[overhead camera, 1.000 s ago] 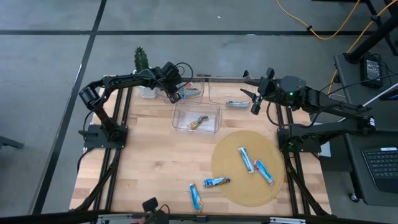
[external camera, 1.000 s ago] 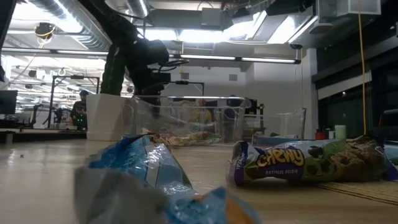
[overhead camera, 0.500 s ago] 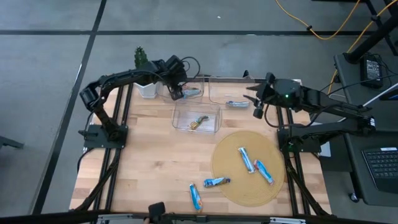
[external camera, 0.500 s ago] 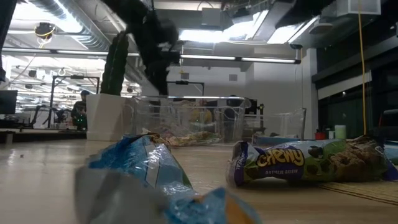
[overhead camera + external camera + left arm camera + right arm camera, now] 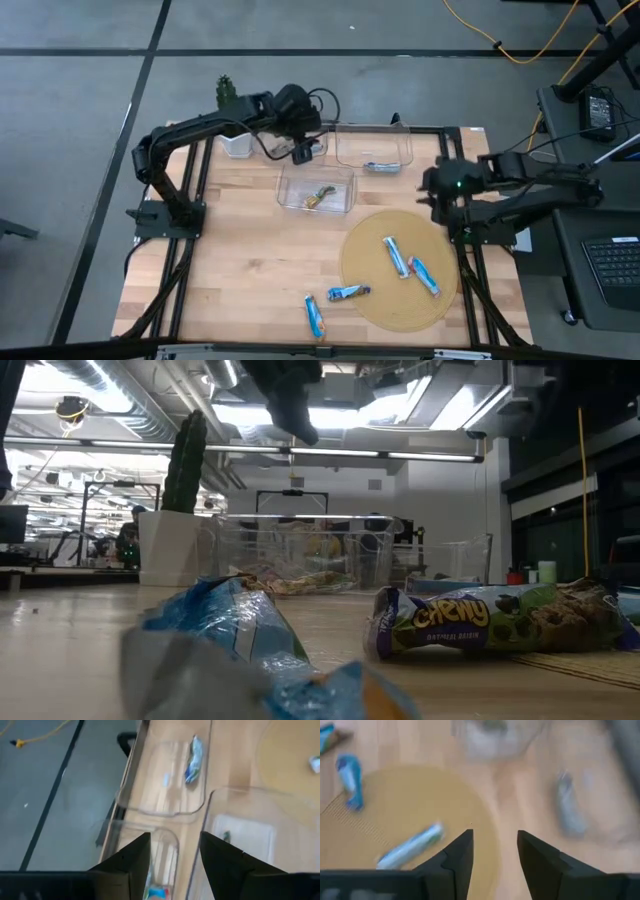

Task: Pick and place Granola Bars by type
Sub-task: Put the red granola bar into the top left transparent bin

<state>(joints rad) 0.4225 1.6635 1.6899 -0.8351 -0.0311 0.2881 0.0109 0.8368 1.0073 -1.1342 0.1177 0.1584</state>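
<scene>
A: 4 Granola Bars are left to sort in the lower half of the high view: 2 on the round mat (image 5: 395,320), a blue bar (image 5: 396,256) and a red-and-blue bar (image 5: 423,276), plus 2 blue ones, one (image 5: 348,293) straddling the mat's edge and one (image 5: 315,316) on the bare tabletop nearer the bottom.

B: And the bins?

A: Upper centre. 1 blue bar (image 5: 381,167) lies in the right-hand bin (image 5: 374,146), a greenish-gold bar (image 5: 319,195) in the middle bin (image 5: 316,188), and a red-and-blue bar (image 5: 156,893) in the leftmost.

B: Tools?

A: Left tool (image 5: 303,152) hangs over the leftmost bin, jaws apart and empty. Right tool (image 5: 432,190) is at right of centre, beside the mat, jaws parted, holding nothing.

B: What could go wrong?

A: My guess: the 2 bars on the mat lie close together, so a descent on one may nudge the other. Foil is slippery, so a pinch near an end could let a bar twist loose. The bins are light and clear; a finger clipping a rim might shove one.
</scene>
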